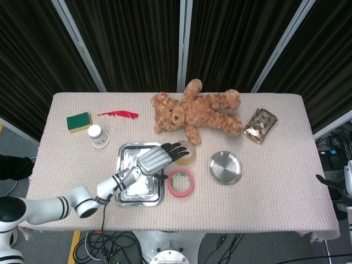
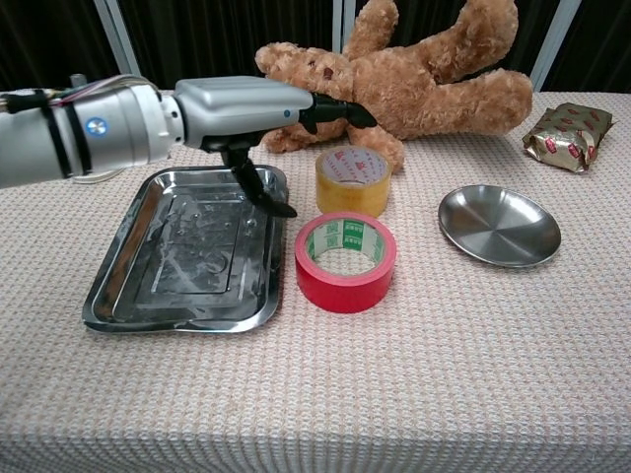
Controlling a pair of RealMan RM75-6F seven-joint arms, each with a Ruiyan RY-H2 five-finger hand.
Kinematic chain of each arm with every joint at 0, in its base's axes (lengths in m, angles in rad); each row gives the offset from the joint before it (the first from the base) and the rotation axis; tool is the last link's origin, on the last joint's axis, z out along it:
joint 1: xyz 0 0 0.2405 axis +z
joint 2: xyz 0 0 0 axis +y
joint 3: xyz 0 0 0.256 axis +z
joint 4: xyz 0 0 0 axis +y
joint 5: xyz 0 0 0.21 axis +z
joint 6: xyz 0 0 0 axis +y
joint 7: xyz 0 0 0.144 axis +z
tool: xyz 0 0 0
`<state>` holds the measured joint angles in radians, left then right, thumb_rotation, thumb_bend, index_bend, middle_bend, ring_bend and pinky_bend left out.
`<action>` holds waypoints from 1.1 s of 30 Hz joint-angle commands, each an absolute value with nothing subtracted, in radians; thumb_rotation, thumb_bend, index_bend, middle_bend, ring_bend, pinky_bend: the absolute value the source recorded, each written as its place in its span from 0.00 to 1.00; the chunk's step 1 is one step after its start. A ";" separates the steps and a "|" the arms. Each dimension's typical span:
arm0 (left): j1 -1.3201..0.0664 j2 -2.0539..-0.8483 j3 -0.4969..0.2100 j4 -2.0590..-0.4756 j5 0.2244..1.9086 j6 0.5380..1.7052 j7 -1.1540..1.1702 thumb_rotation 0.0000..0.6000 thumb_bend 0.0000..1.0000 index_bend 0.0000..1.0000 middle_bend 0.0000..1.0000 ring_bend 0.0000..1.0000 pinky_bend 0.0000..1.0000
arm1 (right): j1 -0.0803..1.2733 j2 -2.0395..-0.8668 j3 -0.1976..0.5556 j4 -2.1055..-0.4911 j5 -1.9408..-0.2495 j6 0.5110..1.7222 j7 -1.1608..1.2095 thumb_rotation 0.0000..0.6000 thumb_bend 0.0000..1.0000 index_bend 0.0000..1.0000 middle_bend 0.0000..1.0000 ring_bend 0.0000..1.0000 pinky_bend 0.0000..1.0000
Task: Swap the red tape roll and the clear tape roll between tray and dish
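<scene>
The clear tape roll (image 2: 352, 181) (image 1: 185, 153) stands on the cloth between the steel tray (image 2: 129, 281) (image 1: 124, 193) and the round steel dish (image 2: 499, 225) (image 1: 225, 167), just in front of the teddy bear. The red tape roll (image 2: 345, 260) (image 1: 181, 182) lies on the cloth right of the tray's near corner. My left hand (image 2: 251, 113) (image 1: 156, 158) hovers above the tray's right edge, open, fingers stretched toward the clear roll and holding nothing. Tray and dish are both empty. My right hand is only partly in view; part of that arm (image 1: 342, 187) shows at the right edge.
A brown teddy bear (image 2: 414, 79) (image 1: 197, 111) lies behind the rolls. A foil snack packet (image 2: 570, 133) (image 1: 260, 125) sits at the back right. A green sponge (image 1: 79, 121), red feather (image 1: 117, 114) and white cup (image 1: 98, 136) are at the back left.
</scene>
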<state>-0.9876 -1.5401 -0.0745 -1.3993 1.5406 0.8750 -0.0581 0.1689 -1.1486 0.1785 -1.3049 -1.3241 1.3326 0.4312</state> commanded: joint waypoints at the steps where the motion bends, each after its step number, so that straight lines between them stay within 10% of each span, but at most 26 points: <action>1: -0.939 -1.443 -0.010 -1.561 1.595 0.915 0.048 1.00 0.16 0.05 0.06 0.02 0.17 | 0.168 -1.148 0.178 -1.303 -1.324 1.329 0.433 1.00 0.00 0.00 0.00 0.00 0.00; 33: -1.104 -1.639 0.002 -1.299 1.736 0.786 0.068 1.00 0.16 0.05 0.04 0.00 0.12 | 0.176 -1.178 0.174 -1.258 -1.332 1.283 0.458 1.00 0.00 0.00 0.00 0.00 0.00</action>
